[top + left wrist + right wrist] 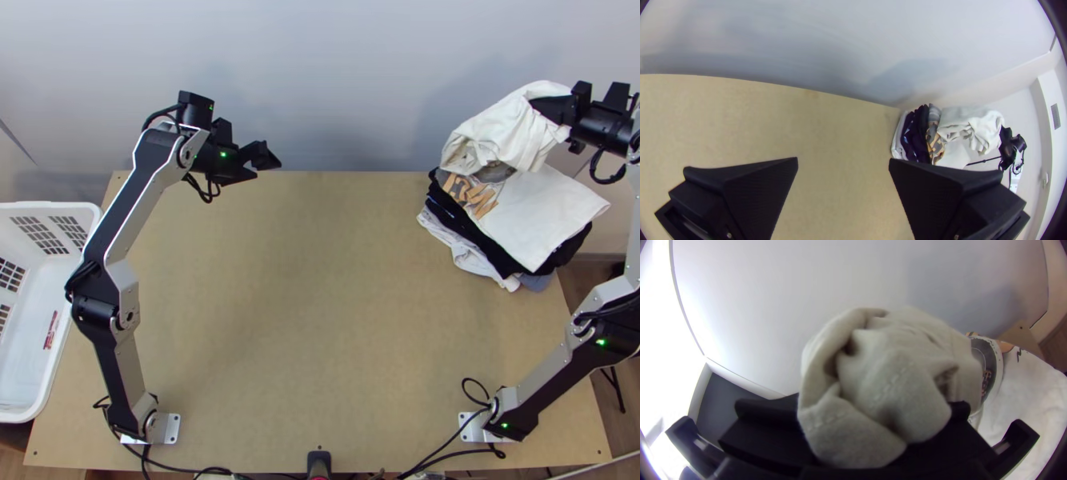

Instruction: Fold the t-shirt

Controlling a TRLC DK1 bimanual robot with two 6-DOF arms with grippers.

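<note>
At the back right, my right gripper [554,109] is shut on a bunched part of the white t-shirt [508,128], raised over the pile. In the right wrist view, crumpled cloth [889,373] bulges between the fingers of the right gripper [878,426]. Below it, a white printed part [544,208] lies flat on top of the pile; whether it belongs to the same shirt I cannot tell. My left gripper [262,157] stands open and empty over the table's back left edge. From the left wrist view, the left gripper [843,162] has its fingers wide apart, far from the bunched cloth [971,124].
Dark and light garments [464,232] are stacked under the printed part on the back right of the wooden table [320,296]. A white laundry basket [32,320] stands off the left edge. Behind the table rises a pale wall [336,80]. Cables run along the near edge.
</note>
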